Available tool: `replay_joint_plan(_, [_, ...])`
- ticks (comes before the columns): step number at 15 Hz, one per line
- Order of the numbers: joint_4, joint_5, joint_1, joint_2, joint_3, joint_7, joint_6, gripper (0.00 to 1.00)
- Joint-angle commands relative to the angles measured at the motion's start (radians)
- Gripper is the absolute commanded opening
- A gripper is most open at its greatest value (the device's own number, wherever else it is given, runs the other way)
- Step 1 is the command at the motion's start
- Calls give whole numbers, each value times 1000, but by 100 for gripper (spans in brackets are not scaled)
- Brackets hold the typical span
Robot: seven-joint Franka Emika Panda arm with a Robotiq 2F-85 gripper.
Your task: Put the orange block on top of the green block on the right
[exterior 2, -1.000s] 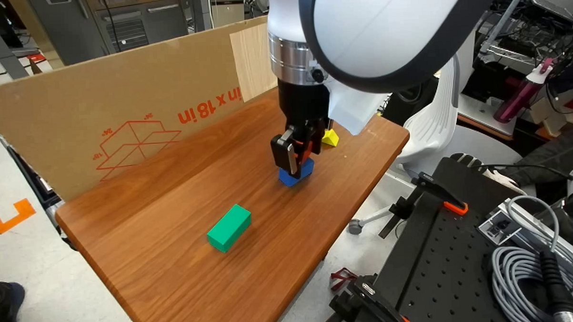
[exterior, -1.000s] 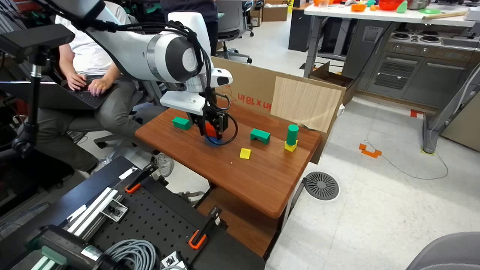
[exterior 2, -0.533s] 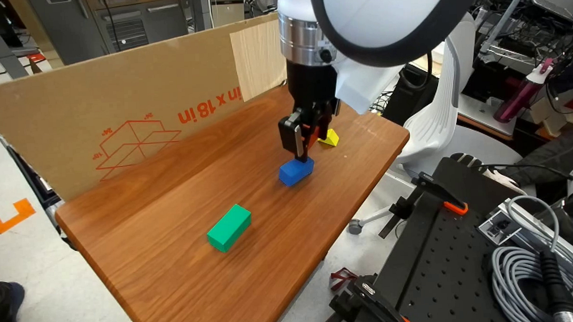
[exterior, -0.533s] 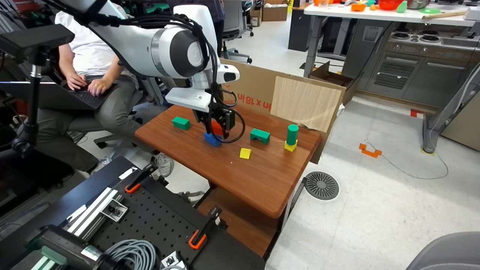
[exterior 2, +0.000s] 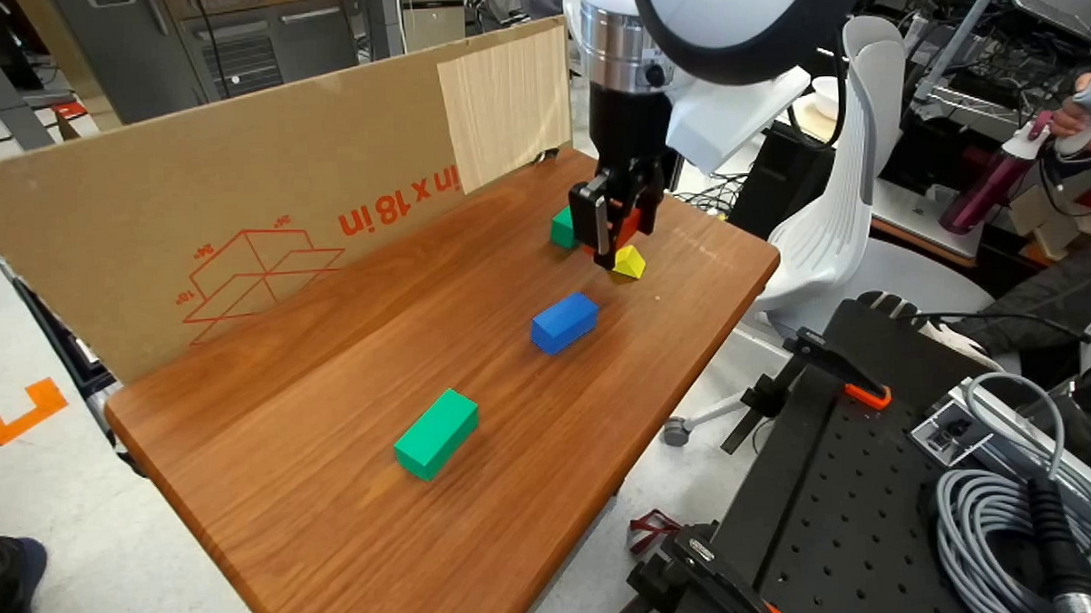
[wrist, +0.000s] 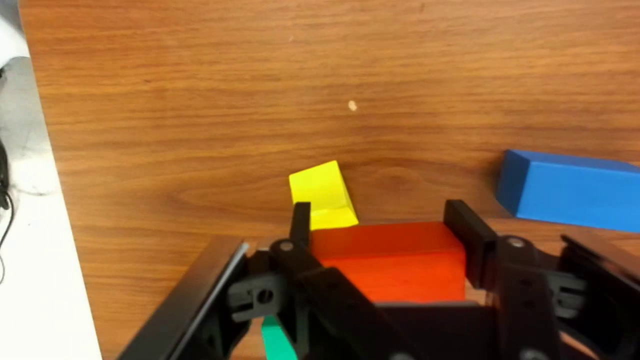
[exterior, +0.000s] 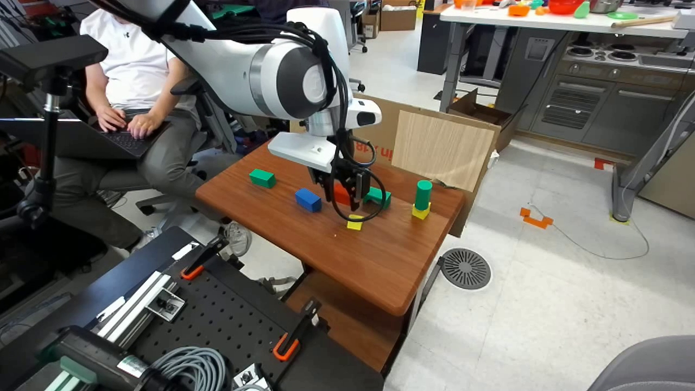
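In the wrist view, your gripper [wrist: 382, 235] is clamped on the orange block [wrist: 392, 262]; its fingers [wrist: 475, 245] stand apart by the length of the block, one against each end. Past the held block, and partly covered by it and a finger, lies a small yellow block [wrist: 322, 192]. The blue block [wrist: 580, 192] rests on the wooden table [wrist: 175, 110], off to the side and cut by the view's edge. A green corner [wrist: 278, 340] shows at the bottom; you cannot read its full shape here.

In an exterior view, you have the orange block near the green arched block [exterior: 377, 195], which sits partly behind the gripper by line of sight. A green cylinder [exterior: 423, 195] stands upright on a second yellow block [exterior: 420, 212]. The blue block lies between the gripper and a plain green block [exterior: 263, 178].

In an exterior view, a cardboard sheet [exterior 2: 367, 122] with inverted red lettering [exterior 2: 397, 201] borders the table. The plain green block is nearest the camera; the orange block is farther off, between your gripper's fingers. You hold it a little way over the table.
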Motion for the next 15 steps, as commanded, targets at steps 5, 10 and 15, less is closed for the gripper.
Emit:
replay_joint_plan(5, [137, 76, -52, 100, 23, -77, -26, 42])
replay_joint_plan(10, [173, 179, -102, 113, 52, -162, -34, 42])
replay_joint_plan(15, [208, 181, -113, 127, 37, -172, -61, 42])
